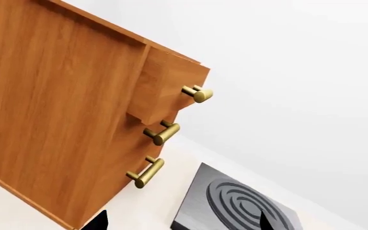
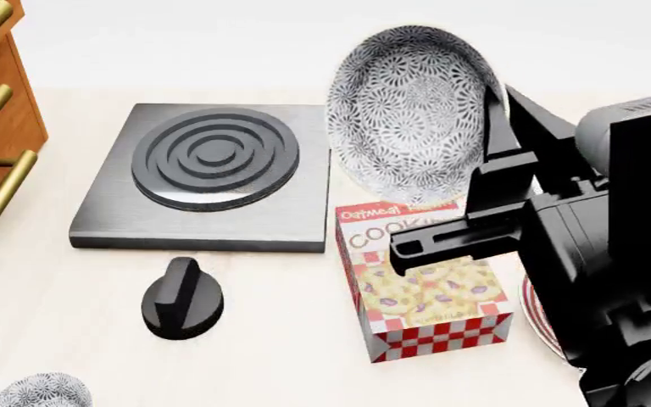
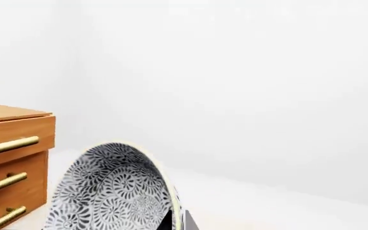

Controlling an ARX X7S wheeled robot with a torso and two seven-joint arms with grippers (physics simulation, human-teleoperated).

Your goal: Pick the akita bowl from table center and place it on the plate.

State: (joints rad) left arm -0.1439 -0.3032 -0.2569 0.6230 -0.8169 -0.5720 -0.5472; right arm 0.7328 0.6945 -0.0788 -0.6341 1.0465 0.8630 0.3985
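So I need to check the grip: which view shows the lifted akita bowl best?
The head view: the akita bowl shows whole, tipped on edge, held at its rim by the right tool. The right wrist view crops its lower part. The left wrist view misses it.

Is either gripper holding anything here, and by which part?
The right gripper holds the bowl by its rim, lifted and tipped on edge. The left gripper is open and holds nothing.

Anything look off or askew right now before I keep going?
The akita bowl is tipped on its side in the right gripper, held above the cookie box, its opening facing the camera. The plate is mostly hidden behind the arm. Nothing spilled or damaged.
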